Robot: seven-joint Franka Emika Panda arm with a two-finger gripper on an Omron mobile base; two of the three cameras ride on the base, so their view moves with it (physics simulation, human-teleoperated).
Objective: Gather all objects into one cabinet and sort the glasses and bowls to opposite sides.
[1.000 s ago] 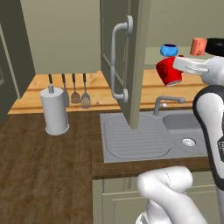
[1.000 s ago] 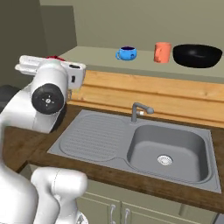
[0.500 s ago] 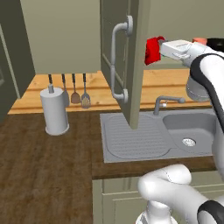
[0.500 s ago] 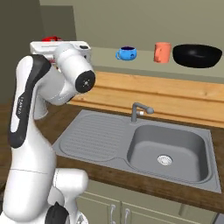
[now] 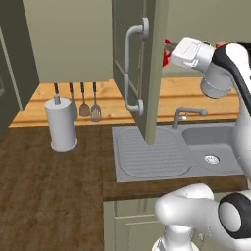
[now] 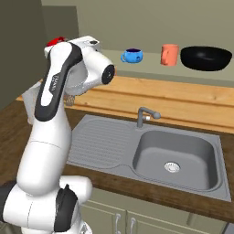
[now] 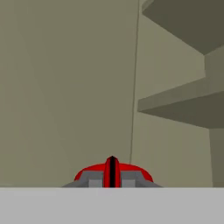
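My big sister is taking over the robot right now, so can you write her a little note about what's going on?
Gripper: shut on the glossy red cup, held up beside the open cabinet door, facing the cabinet shelves.
Blue cup, orange-red cup and black bowl stand in a row on the ledge behind the sink.
Done: red cup picked up.
Left: set it in the cabinet, bring the other three over, cups to one side, bowl to the other.
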